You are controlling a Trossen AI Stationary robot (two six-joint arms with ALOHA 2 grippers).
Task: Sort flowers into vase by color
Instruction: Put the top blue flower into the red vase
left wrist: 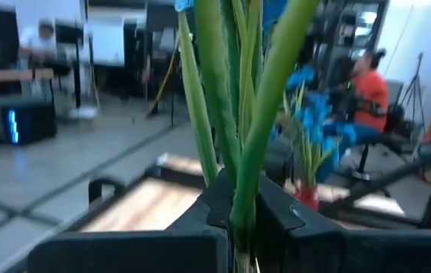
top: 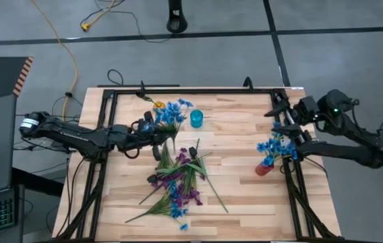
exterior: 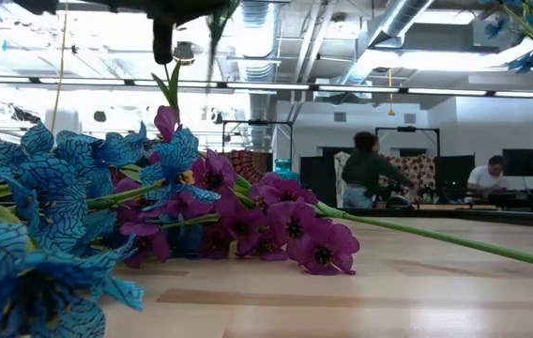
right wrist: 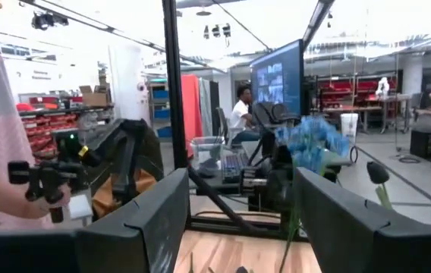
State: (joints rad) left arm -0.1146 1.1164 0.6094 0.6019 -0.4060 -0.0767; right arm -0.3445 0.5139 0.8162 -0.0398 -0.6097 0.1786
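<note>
A: Left gripper (top: 156, 138), left of centre in the high view — clamped on what?
B: Clamped on the green stems of a bright blue artificial flower sprig (top: 170, 115), blossoms up by the small blue translucent cup (top: 196, 119). In the left wrist view, jaws tight around those stalks (left wrist: 238, 114).

A: And the right gripper (top: 291, 128)?
B: At the right edge of the high view, above the light wooden slatted table (top: 239, 182). Jaws spread wide, gripping nothing; dark fingers (right wrist: 155, 220) well apart in the right wrist view.

A: Rest of the flowers?
B: Heaped at lower centre: a loose pile of blue and purple sprigs with long green stems (top: 178, 181), lying flat on the wood. Filling the left half of the low view too (exterior: 154, 225).

A: Anything already sorted?
B: Blue blossoms (top: 276, 145) standing in a small red vase (top: 264, 168), centre right, just beside the right gripper.

A: Beyond the table?
B: A person seated (exterior: 368, 169) in the low view's background, right of centre.
</note>
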